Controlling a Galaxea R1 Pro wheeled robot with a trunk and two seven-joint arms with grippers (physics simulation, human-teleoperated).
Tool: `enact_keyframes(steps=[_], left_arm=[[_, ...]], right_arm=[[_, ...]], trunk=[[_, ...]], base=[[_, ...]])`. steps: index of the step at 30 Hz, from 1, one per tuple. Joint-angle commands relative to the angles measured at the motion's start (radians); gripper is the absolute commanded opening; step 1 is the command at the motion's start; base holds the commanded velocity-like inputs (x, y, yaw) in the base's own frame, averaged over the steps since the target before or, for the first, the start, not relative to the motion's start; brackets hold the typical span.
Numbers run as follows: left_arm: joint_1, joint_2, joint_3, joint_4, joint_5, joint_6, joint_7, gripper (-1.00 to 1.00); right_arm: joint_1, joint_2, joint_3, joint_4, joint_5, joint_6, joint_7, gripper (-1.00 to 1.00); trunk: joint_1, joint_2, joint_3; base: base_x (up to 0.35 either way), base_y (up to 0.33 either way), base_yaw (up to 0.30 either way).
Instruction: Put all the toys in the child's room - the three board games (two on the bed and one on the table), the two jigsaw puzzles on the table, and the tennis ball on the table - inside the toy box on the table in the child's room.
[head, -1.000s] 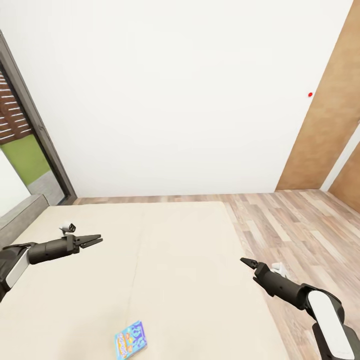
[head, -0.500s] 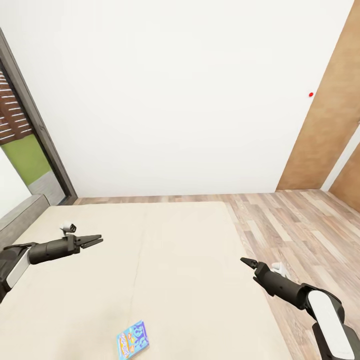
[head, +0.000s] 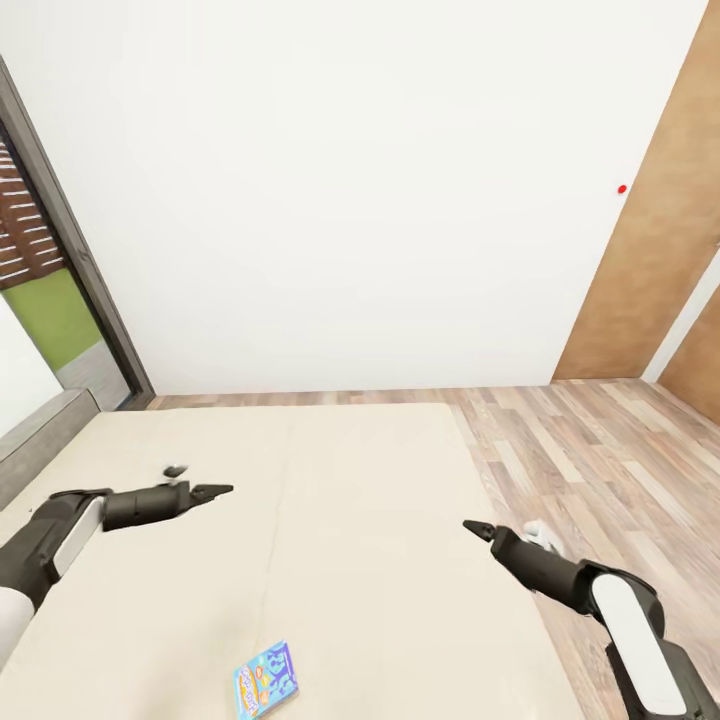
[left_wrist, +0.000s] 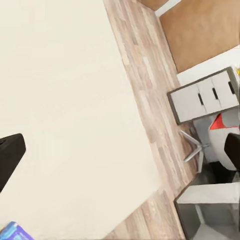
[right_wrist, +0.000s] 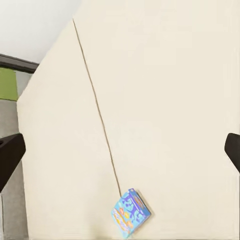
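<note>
Blue cardboard, the small board game (head: 265, 681) is seen flat on the bed (head: 380, 480) at six o'clock. Both hands (left hand (head: 212, 491), right hand (head: 478, 528)) are held empty, their spread untellable; a low, square approach is advised.

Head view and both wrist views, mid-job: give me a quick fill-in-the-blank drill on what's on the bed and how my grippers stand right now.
1. The small blue board game lies flat on the beige ____.
2. In the head view, the blue box sits nearer the ____ gripper.
3. The left gripper and right gripper both hang over the mattress, holding ____.
4. Beyond the mattress edge, the floor is ____ plank.

Missing words: mattress; left; nothing; wood
</note>
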Motion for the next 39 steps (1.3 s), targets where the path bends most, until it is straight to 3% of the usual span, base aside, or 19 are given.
enact_keyframes(steps=[1,5,11,13,21,23,29,34,39], left_arm=[[-0.001,-0.006,-0.004,0.000,0.006,0.007,0.034,1.00],[-0.001,-0.052,-0.004,0.000,0.004,0.010,0.216,1.00],[-0.002,-0.098,-0.005,0.020,0.004,0.013,0.355,1.00],[-0.005,-0.115,-0.005,0.075,0.003,0.012,0.396,1.00],[-0.014,-0.127,-0.006,0.168,-0.007,0.008,0.425,1.00],[-0.015,-0.129,-0.006,0.180,-0.025,0.006,0.428,1.00],[-0.015,-0.136,-0.004,0.257,-0.132,-0.033,0.435,1.00],[-0.015,-0.138,-0.003,0.308,-0.159,-0.088,0.435,1.00],[-0.015,-0.142,-0.003,0.323,-0.165,-0.104,0.435,1.00]], right_arm=[[-0.001,0.000,0.012,-0.012,0.001,0.004,-0.013,1.00],[-0.001,0.002,0.077,-0.061,0.063,0.003,-0.035,1.00],[-0.001,0.003,0.107,-0.082,0.097,0.010,-0.069,1.00],[-0.001,0.003,0.106,-0.091,0.102,0.012,-0.076,1.00],[-0.001,-0.006,0.103,-0.096,0.105,0.018,-0.081,1.00],[-0.001,-0.008,0.102,-0.096,0.104,0.019,-0.081,1.00],[-0.001,-0.010,0.096,-0.096,0.098,0.021,-0.081,1.00],[-0.001,-0.010,0.096,-0.096,0.095,0.023,-0.079,1.00],[-0.001,-0.002,0.102,-0.099,0.094,0.060,-0.077,1.00]], trunk=[[0.001,-0.002,-0.002],[0.001,-0.002,-0.002],[0.001,-0.002,-0.002],[0.001,-0.002,-0.002],[0.001,-0.002,-0.010],[0.001,-0.002,-0.013],[0.001,-0.002,-0.023],[0.001,-0.002,-0.031],[0.001,-0.002,-0.039]], base=[[0.000,0.000,0.000],[0.000,0.000,0.000],[0.000,0.000,0.000],[0.000,0.000,0.000],[0.000,0.000,0.000],[0.000,0.000,0.000],[0.000,0.000,0.000],[0.000,0.000,0.000],[0.000,0.000,0.000]])
